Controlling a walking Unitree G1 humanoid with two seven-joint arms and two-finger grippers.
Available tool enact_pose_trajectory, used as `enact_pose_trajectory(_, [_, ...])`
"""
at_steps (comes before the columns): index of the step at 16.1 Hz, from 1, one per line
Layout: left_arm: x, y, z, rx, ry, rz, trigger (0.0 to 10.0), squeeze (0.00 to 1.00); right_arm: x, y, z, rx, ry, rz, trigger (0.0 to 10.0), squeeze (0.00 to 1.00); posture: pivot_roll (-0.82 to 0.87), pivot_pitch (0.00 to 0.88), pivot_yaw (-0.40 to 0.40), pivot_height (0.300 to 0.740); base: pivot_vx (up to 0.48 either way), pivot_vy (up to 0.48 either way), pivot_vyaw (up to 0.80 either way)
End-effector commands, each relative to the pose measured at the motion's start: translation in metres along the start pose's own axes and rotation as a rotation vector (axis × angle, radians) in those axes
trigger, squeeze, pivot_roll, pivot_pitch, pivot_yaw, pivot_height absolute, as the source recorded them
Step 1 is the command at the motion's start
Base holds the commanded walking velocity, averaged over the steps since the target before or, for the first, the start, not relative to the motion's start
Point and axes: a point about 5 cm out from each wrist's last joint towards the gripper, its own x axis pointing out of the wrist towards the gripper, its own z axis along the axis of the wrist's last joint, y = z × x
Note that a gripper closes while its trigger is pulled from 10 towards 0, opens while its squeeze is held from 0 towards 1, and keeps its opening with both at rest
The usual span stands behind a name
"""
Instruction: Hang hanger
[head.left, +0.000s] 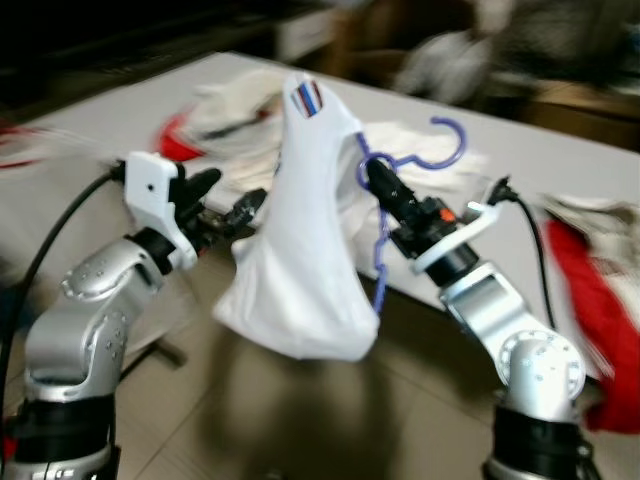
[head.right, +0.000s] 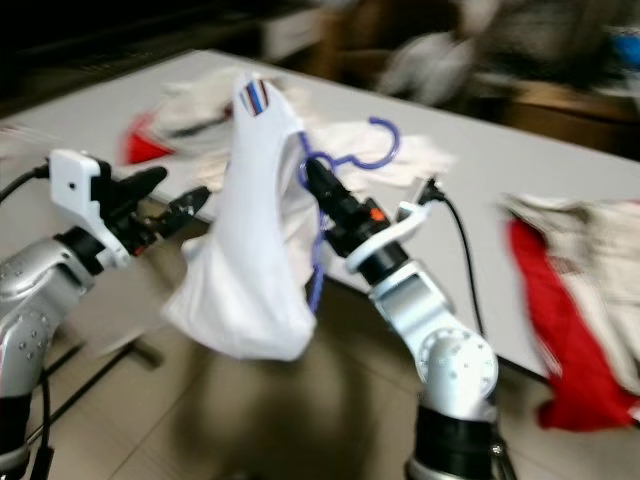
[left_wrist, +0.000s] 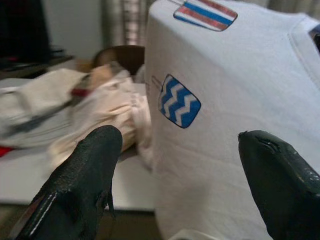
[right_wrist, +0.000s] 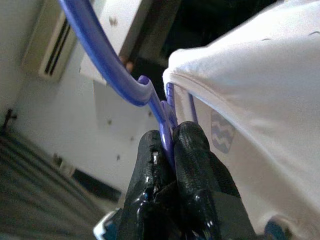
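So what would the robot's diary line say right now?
right gripper: shut on purple hanger | white shirt: draped on hanger | left gripper: open, beside shirt | hanger: not yet hung

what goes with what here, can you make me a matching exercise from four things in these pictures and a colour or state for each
Things:
1. hanger
2. t-shirt
3. left gripper
4. right gripper

Colour or state:
a. open, fingers apart in front of the cloth
b. white, draped on the hanger
c. shut on the neck below the hook
d. blue-purple plastic

Pairs: 1-d, 2-b, 3-a, 4-c
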Motion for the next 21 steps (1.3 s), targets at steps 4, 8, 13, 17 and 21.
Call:
enact_pose_trajectory(4, [0.003,-0.002,-0.003,0.034,0.010,0.034,10.0,0.00,-0.003,0.009,0.007,-0.040,0.055,0.065,10.0,0.00,-0.07,0.000,-0.018,0.740,0.000,0.000,0.80])
enact_pose_trajectory(8, [0.002,0.013,0.004,0.020,-0.036,0.139,10.0,0.00,-0.008,0.002,0.024,-0.054,0.051,0.068,10.0,0.00,-0.07,0.000,-0.022,0.740,0.000,0.000,0.80])
enact_pose_trajectory(13, [0.007,0.018,0.004,0.029,-0.044,0.190,10.0,0.00,-0.012,-0.012,0.030,-0.089,0.061,0.006,10.0,0.00,-0.07,0.000,-0.019,0.740,0.000,0.000,0.80])
enact_pose_trajectory(17, [0.015,0.013,-0.011,0.131,0.040,0.216,10.0,0.00,-0.018,-0.048,0.027,-0.238,0.048,-0.261,10.0,0.00,-0.07,0.000,-0.015,0.740,0.000,0.000,0.80])
enact_pose_trajectory(21, [0.023,-0.002,-0.019,0.141,0.057,0.165,10.0,0.00,-0.020,-0.073,0.028,-0.241,-0.049,-0.426,10.0,0.00,-0.08,0.000,-0.004,0.740,0.000,0.000,0.60])
